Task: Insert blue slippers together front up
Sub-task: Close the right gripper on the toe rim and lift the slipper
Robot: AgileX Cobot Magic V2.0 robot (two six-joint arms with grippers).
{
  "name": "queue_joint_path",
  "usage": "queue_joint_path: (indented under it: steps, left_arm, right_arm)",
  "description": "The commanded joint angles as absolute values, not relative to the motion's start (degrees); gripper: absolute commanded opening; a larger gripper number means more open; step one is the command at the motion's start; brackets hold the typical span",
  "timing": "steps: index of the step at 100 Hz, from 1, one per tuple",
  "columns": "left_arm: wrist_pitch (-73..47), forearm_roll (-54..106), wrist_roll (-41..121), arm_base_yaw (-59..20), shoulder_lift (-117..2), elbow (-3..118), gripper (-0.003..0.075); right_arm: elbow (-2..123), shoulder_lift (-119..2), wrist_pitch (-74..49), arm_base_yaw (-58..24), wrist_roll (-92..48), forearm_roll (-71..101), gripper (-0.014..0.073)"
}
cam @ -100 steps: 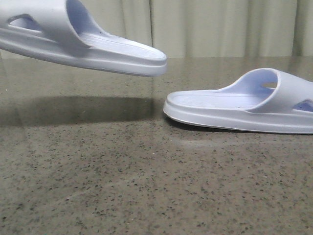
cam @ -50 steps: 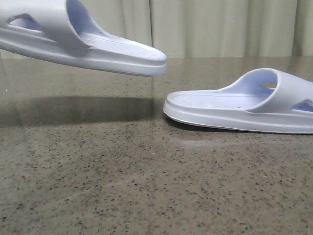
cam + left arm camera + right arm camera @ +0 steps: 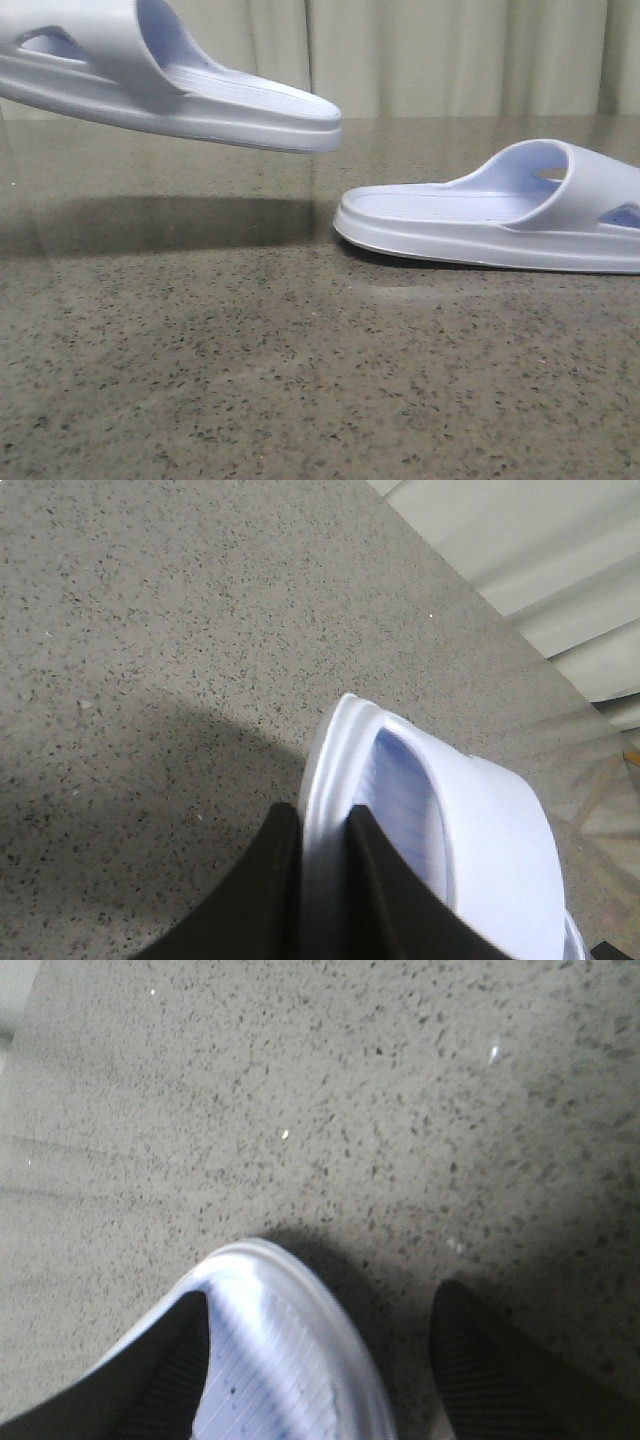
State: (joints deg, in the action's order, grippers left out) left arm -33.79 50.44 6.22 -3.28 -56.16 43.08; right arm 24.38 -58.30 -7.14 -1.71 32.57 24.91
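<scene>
Your left claw (image 3: 322, 880) clamps the raised slipper's (image 3: 170, 85) sole edge; pale lavender foam, ribbed footbed. Right claw (image 3: 320, 1360) spread around the bench (image 3: 300, 380) slipper (image 3: 490, 225).

Front cam crops both slippers: my raised slipper (image 3: 170, 85) loses its strap end off the left edge, the tabletop slipper (image 3: 490, 215) off the right.
</scene>
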Motion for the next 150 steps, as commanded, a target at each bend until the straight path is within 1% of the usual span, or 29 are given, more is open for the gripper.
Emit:
queue_joint_path:
  steps: [1, 20, 39, 60, 85, 90, 94, 95, 108, 118, 150]
  left_arm:
    - [-31.74, 53.11, 6.23, -3.15, -55.2, 44.6, 0.0016]
    - [-31.74, 53.11, 6.23, -3.15, -55.2, 44.6, 0.0016]
    - [-31.98, 53.11, 6.23, -3.15, -55.2, 44.6, 0.0016]
    - [-32.2, 53.19, 6.23, -3.15, -55.2, 44.6, 0.0016]
    - [-32.2, 53.34, 6.23, -3.15, -55.2, 44.6, 0.0016]
    - [-32.2, 53.48, 6.23, -3.15, -55.2, 44.6, 0.0016]
    - [-32.2, 53.54, 6.23, -3.15, -55.2, 44.6, 0.0016]
    - [-32.2, 53.54, 6.23, -3.15, -55.2, 44.6, 0.0016]
    - [-32.2, 53.62, 6.23, -3.15, -55.2, 44.6, 0.0016]
    - [-32.1, 53.62, 6.23, -3.15, -55.2, 44.6, 0.0016]
    - [-32.1, 53.62, 6.23, -3.15, -55.2, 44.6, 0.0016]
  right_arm:
    - [25.89, -58.24, -4.42, -2.82, 32.41, 25.12, 0.0412]
    - [25.89, -58.37, -2.95, -4.08, 32.41, 25.24, 0.0412]
    - [25.89, -61.08, -2.95, -4.36, 32.41, 25.5, 0.0407]
    - [25.97, -62.21, -1.95, -6.36, 32.41, 25.92, 0.0289]
    - [25.97, -62.21, -2.9, -6.61, 32.41, 26.01, 0.0269]
    - [25.97, -62.21, -2.99, -6.61, 32.41, 26.01, 0.0235]
    - [25.97, -62.21, -2.99, -6.61, 32.41, 26.01, 0.0178]
    - [25.97, -62.21, -2.99, -6.61, 32.41, 26.01, 0.0178]
    - [25.97, -62.21, -2.37, -6.61, 32.41, 26.01, -0.0017]
    - [25.97, -62.21, -1.18, -6.61, 32.41, 25.16, -0.0092]
    - [25.97, -62.21, 1.19, -6.61, 32.08, 19.9, -0.0088]
